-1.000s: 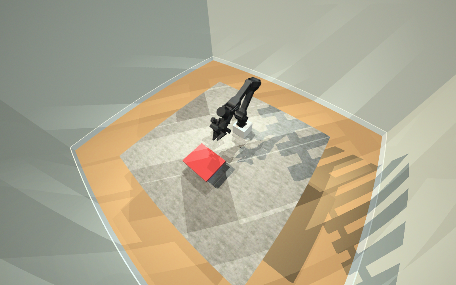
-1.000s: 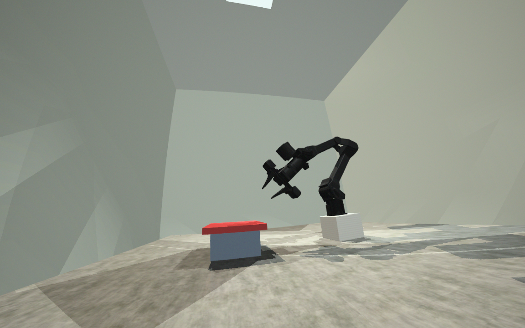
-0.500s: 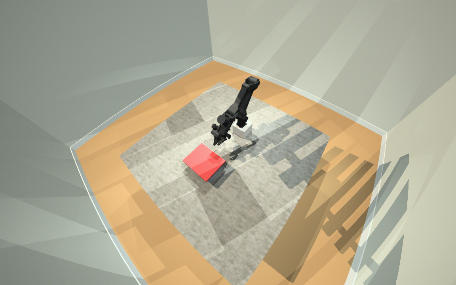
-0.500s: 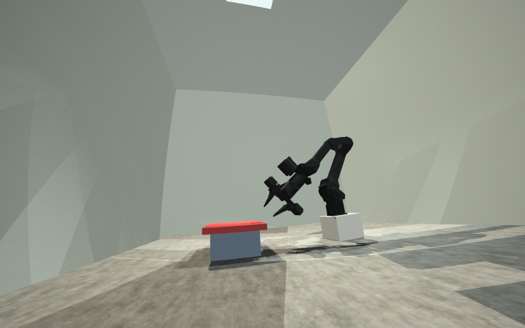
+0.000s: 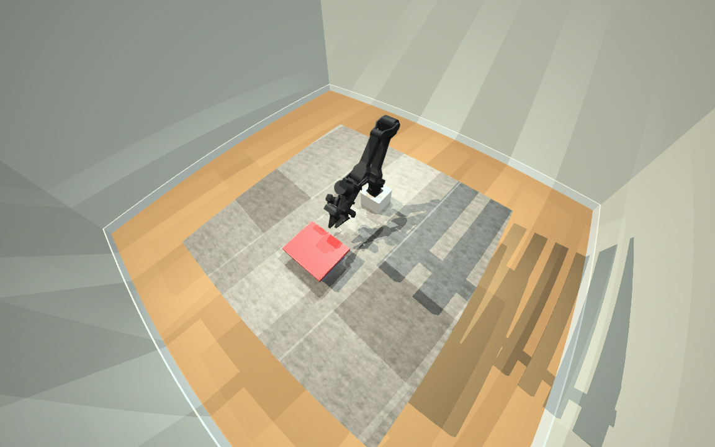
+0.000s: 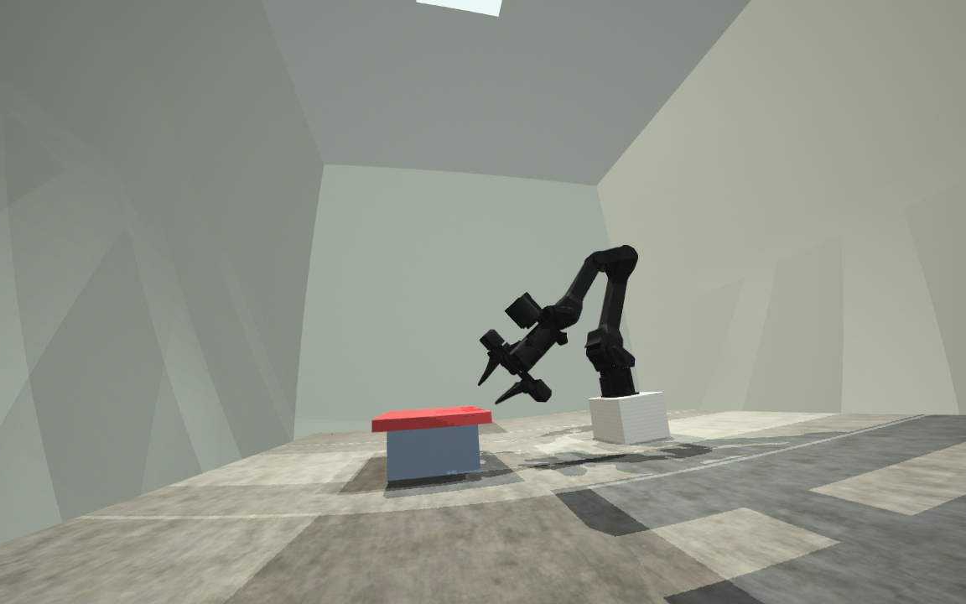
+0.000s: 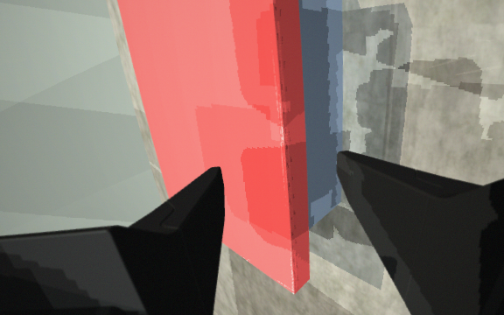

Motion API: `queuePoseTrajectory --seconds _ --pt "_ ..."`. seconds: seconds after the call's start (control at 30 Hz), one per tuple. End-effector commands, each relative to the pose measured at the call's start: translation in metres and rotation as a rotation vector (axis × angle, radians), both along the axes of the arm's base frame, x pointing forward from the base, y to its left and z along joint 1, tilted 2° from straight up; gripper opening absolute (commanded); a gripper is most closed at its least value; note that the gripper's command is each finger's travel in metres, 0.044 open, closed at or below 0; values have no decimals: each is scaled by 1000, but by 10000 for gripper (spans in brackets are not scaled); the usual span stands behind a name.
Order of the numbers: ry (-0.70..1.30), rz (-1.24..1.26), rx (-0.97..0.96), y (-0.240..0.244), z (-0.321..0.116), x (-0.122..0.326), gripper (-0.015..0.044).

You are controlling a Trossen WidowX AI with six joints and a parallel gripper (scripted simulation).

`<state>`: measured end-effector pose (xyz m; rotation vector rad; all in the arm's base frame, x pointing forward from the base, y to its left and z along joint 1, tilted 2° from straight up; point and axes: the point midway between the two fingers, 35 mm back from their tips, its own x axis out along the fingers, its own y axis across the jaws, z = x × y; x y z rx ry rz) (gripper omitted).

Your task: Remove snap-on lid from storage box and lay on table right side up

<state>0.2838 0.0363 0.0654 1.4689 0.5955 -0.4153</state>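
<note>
The red lid (image 5: 315,249) (image 6: 418,422) (image 7: 173,66) sits level on top of the blue storage box (image 6: 433,454) (image 7: 318,109) and overhangs its walls. The box stands on the grey mottled table (image 5: 349,356) (image 6: 397,555); the lid hides most of it in the top view. My gripper (image 5: 334,226) (image 6: 488,394) (image 7: 279,169) is open and empty, its fingers slanting down toward the lid. It is just above and beside the lid edge that faces the arm base. In the wrist view that edge runs between the two fingertips, with a gap on each side.
The white arm base (image 5: 375,201) (image 6: 629,418) stands on the table behind the gripper, on the arm side of the box. Shadows of the arm lie on the table between box and base. A wooden floor (image 5: 182,311) and pale walls surround the table.
</note>
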Motion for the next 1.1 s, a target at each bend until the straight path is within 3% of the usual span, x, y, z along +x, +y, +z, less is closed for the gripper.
queuePoseTrajectory --seconds 0.0,1.03,1.07 --pt "-1 7 -2 1 -3 6 235" --pt "-3 7 -1 6 -35 40 235" --pt "-3 7 -1 6 -35 40 209"
